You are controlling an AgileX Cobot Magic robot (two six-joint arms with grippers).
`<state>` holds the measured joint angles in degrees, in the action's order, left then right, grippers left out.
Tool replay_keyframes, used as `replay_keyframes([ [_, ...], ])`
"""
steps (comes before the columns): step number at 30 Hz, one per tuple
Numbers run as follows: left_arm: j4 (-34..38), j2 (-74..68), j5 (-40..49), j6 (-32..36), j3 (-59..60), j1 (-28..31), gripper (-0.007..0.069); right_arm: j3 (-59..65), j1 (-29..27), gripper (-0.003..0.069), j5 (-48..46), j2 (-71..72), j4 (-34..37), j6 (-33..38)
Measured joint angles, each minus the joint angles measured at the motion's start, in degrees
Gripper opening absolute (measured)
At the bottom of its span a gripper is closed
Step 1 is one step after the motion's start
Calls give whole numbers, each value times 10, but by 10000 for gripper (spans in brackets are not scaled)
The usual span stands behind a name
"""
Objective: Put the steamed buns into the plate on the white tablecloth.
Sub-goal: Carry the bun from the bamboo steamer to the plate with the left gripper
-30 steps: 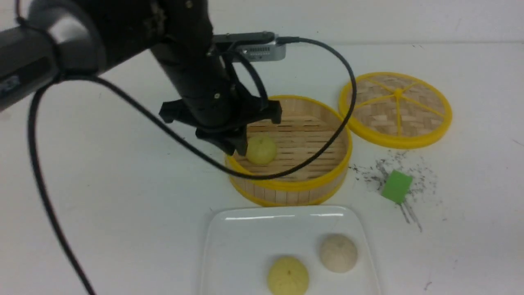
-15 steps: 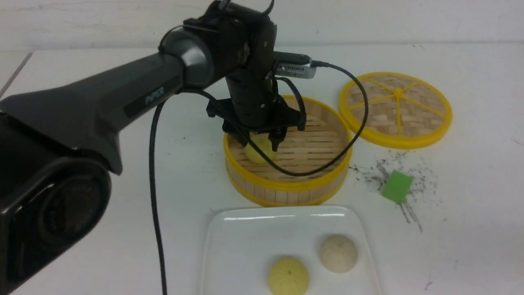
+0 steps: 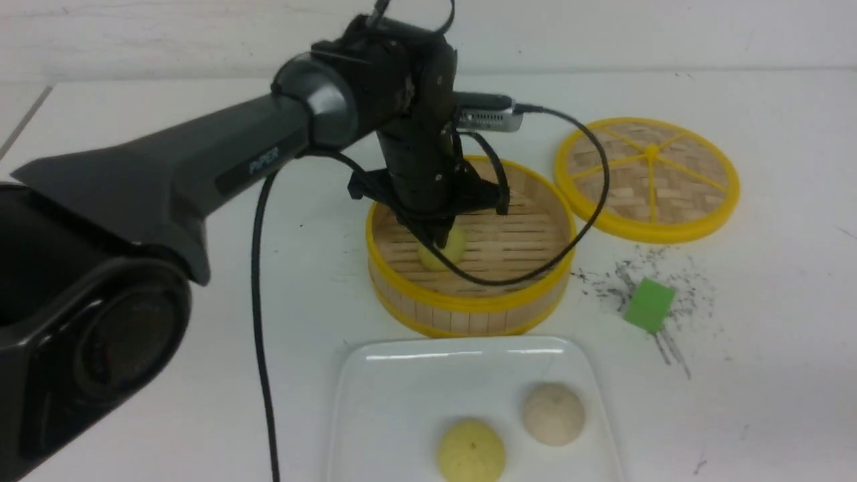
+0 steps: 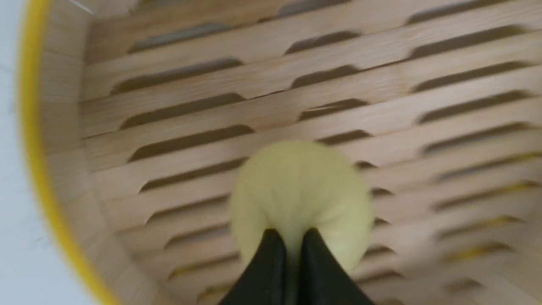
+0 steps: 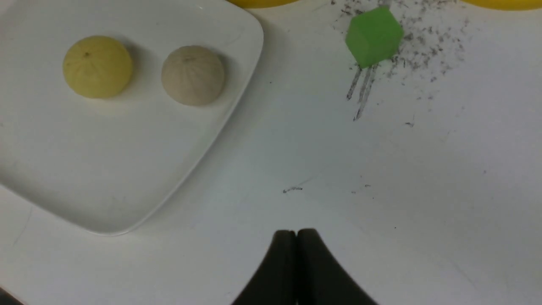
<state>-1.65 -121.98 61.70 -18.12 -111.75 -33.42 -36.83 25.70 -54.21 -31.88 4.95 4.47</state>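
Inside the round yellow-rimmed bamboo steamer (image 3: 469, 304), the left gripper (image 4: 292, 237) pinched the last pale yellow steamed bun (image 4: 296, 190) by its top, ready to lift it to the glossy white square plate (image 3: 402, 402); the right gripper (image 5: 296, 233) hung closed, idle.

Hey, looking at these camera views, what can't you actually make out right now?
- Front view: the left gripper covers part of the yellow bun in the steamer; whether it is off the slats is hidden.
- Front view: the bottom edge cuts off the plate.
- Left wrist view: blurred, and the fingers hide the bun's near part.
- Right gripper: only its tips show.
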Motion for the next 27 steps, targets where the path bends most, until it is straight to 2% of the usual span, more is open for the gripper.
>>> replay_keyframes([
  [6, 0, 103, 80, 17, -52, 0, 19, 0, 0, 14, 0, 0, 0, 0],
  [9, -1, 135, 91, 30, -52, 0, 19, 0, 0, 15, 0, 0, 0, 0],
  [14, 22, 228, 92, 30, 39, 0, 19, 0, 0, 20, 0, 0, 0, 0],
  [15, 41, 259, 92, 30, 101, 0, 19, 0, 0, 24, 0, 0, 1, 0],
  [22, 93, 290, 80, 23, 307, 0, 24, 0, 0, 30, 0, 0, 1, 0],
  [24, 111, 282, 17, 24, 381, 0, 33, 0, 0, 34, 0, 0, 1, 0],
  [27, 119, 268, -44, 39, 428, 0, 46, 0, 0, 37, 1, 0, 1, 0],
])
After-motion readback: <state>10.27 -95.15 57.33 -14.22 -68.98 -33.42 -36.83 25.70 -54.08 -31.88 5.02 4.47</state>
